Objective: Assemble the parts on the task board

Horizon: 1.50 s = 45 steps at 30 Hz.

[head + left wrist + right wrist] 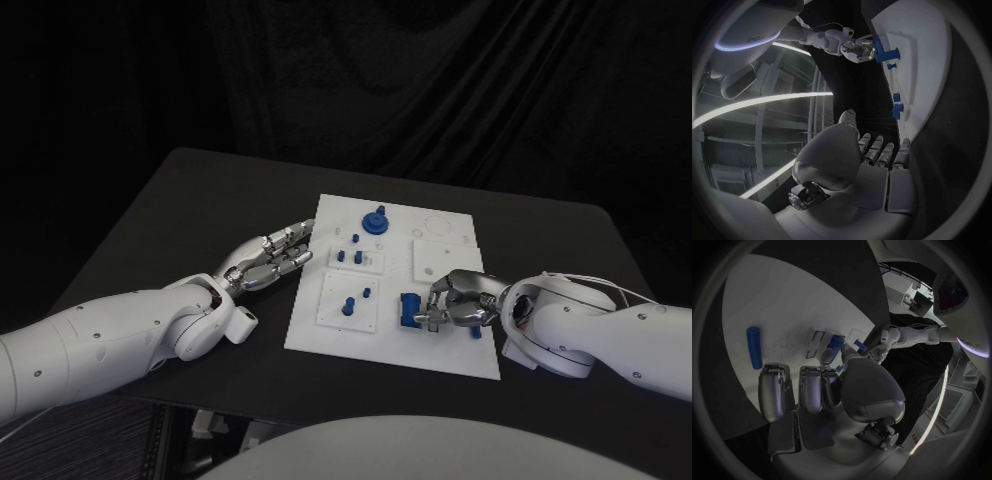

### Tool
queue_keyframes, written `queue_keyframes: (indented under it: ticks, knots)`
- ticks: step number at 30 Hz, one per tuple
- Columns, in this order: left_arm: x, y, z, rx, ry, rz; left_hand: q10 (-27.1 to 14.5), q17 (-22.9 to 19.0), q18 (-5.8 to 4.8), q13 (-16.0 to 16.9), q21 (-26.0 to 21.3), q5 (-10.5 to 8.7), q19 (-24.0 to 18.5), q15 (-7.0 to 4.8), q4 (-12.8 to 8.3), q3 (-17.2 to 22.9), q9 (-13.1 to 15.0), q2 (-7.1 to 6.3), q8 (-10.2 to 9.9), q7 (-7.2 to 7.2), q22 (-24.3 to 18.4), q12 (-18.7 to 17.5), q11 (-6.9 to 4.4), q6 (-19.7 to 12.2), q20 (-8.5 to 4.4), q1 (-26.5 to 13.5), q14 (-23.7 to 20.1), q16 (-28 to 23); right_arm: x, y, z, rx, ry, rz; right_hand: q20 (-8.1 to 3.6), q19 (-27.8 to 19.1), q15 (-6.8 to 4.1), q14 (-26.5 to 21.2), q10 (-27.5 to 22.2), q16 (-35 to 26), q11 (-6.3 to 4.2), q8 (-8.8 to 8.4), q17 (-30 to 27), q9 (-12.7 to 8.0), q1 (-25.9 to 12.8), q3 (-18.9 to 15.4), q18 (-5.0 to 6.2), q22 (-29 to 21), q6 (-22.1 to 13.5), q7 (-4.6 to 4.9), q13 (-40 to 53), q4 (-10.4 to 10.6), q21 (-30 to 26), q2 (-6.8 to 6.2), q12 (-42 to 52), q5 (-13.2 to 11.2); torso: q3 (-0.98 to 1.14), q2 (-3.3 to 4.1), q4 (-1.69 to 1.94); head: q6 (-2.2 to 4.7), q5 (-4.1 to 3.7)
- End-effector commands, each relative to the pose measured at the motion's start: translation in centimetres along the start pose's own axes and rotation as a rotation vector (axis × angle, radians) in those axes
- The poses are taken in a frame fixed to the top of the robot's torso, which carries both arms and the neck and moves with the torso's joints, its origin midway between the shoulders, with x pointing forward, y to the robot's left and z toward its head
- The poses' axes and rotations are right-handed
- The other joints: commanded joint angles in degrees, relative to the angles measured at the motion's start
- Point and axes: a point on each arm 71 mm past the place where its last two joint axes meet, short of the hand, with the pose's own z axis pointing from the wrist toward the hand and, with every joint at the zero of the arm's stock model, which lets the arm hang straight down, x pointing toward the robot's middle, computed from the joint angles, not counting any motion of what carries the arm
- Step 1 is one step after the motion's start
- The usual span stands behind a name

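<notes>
Black curtains hung behind the dark counter [173,215], where the white task board [447,255] lay at the centre of the head view with small blue parts [355,257] standing on it and a round blue part [376,222] near its upper edge. At the board's lower right the right hand [459,303] had its fingers [773,395] curled beside a blue block [411,309]. Left of the board, the left hand [271,256] rested at the board's edge, fingers [882,152] straight, side by side, holding nothing.
</notes>
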Motion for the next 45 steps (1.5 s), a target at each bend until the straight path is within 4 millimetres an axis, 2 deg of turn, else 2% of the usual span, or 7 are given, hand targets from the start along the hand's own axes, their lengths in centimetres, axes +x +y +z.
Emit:
queue_keyframes:
  ticks: [1, 2, 10, 27, 32, 36, 45]
  knots:
    - [0.1, -0.4, -0.1, 0.056, 0.006, -0.013, -0.19, -0.06, 0.77, 0.01, -0.1, -0.17, 0.01, 0.53, 0.06, 0.21, 0.08, 0.47, 0.36, 0.1, 0.07, -0.02, 0.21, 0.24, 0.56, -0.21, 0.04, -0.09, -0.2, -0.4, -0.6, 0.018, -0.029, 0.004, -0.22, 4.03, 0.13, 5.14, 5.86, 0.21, 0.18, -3.27, 10.66, -2.86, -0.43, -0.68, 0.28, 13.52, 0.07, 0.32, 15.05, 0.82, 0.24, 0.47, 0.15, -0.15, -0.01, -0.01, -0.01, 0.0, -0.17]
    - [0.1, -0.4, -0.1, 0.056, 0.005, -0.013, -0.19, -0.06, 0.77, 0.01, -0.1, -0.17, 0.01, 0.53, 0.06, 0.21, 0.08, 0.47, 0.36, 0.1, 0.07, -0.02, 0.21, 0.24, 0.56, -0.21, 0.04, -0.09, -0.3, -0.5, -0.9, 0.02, -0.04, 0.003, 0.35, 4.03, 0.73, 5.16, 5.86, 0.25, 0.88, -8.08, 10.74, -7.24, -1.14, -1.45, 0.27, 13.52, 0.58, 1.24, 15.05, 1.95, 0.22, 0.54, 0.15, -0.19, -0.01, -0.02, -0.01, 0.0, -0.21]
    - [0.1, -0.4, -0.2, 0.057, 0.0, -0.009, -0.17, -0.06, 0.73, 0.03, -0.07, -0.25, 0.04, 0.62, 0.04, 0.23, 0.09, 0.54, 0.37, 0.16, 0.13, 0.07, 0.19, 0.31, 0.57, -0.25, 0.05, -0.08, -2.7, -1.1, -3.4, 0.056, -0.114, -0.021, 0.93, 4.35, 1.32, 5.28, 5.86, 0.54, 1.55, -14.12, 11.26, -13.94, -2.81, -3.02, 0.12, 13.76, 4.28, 1.83, 15.05, 4.14, 0.88, 1.18, 0.15, 0.65, 0.0, -0.06, -0.02, 0.0, -0.38]
    - [-0.1, -0.6, -0.4, 0.073, -0.017, 0.003, -0.04, -0.18, 0.91, 0.06, -0.18, 0.17, -0.15, -0.87, -0.11, 0.12, 0.12, 0.3, 0.41, 0.11, -0.36, 0.35, 0.48, 0.63, -0.12, -0.21, -0.32, -0.2, -3.4, -5.5, -4.9, 0.229, -0.13, -0.116, 1.13, 4.61, 1.54, 5.26, 5.86, 0.54, 1.81, -18.04, 11.11, -17.7, -0.66, -2.56, -0.04, 13.96, 5.98, 2.14, 15.05, 2.98, 1.47, 1.12, 0.15, 7.22, -0.14, -0.04, 0.01, 0.0, -0.27]
    - [-0.1, -0.7, -0.4, 0.093, -0.02, 0.007, 0.13, -0.18, 0.55, 0.11, -0.13, 1.18, -0.1, -2.4, -0.32, 0.19, 0.19, 0.03, 0.51, 0.53, -0.28, 0.78, 0.17, 1.34, -2.7, 0.3, -0.33, -0.21, -2.7, -6.1, -4.8, 0.252, -0.124, -0.126, 1.22, 4.58, 1.62, 5.25, 5.86, 0.53, 1.89, -18.91, 11.06, -18.53, 0.46, -1.87, -0.03, 13.95, 6.33, 2.21, 15.05, 2.31, 1.44, 0.81, 0.15, 11.75, 0.01, 0.01, 0.01, 0.0, -0.47]
    - [-0.2, -0.9, -0.4, 0.113, -0.025, 0.011, 0.64, -0.18, -2.24, 0.21, 0.38, 2.97, 0.76, -4.08, -0.38, 0.22, 0.3, -0.64, 0.66, 0.88, 0.78, 1.62, -0.71, 2.6, -7.42, 1.07, -0.31, -0.2, -2.5, -6.5, -4.7, 0.271, -0.117, -0.135, 1.22, 4.55, 1.6, 5.23, 5.86, 0.51, 1.86, -19.15, 10.98, -18.77, 1.01, -1.52, -0.01, 13.92, 6.47, 2.18, 15.05, 1.91, 1.38, 0.64, 0.15, 12.98, 0.04, 0.05, 0.05, 0.0, -0.7]
    - [-0.2, -1.0, -0.4, 0.132, -0.025, 0.012, 1.16, -0.18, -3.5, 0.37, 0.45, 3.74, 0.94, -4.32, -0.35, 0.48, 0.36, -0.57, 0.72, 0.98, 0.83, 2.71, -0.92, 3.28, -8.66, 1.57, -0.33, -0.21, -1.7, -6.9, -4.2, 0.294, -0.093, -0.143, 1.22, 4.49, 1.6, 5.17, 5.86, 0.38, 1.87, -19.35, 10.66, -18.92, 1.3, -1.37, 0.03, 13.86, 6.39, 2.2, 15.05, 1.66, 1.24, 0.46, 0.15, 13.13, 0.06, 0.03, 0.0, 0.0, -0.81]
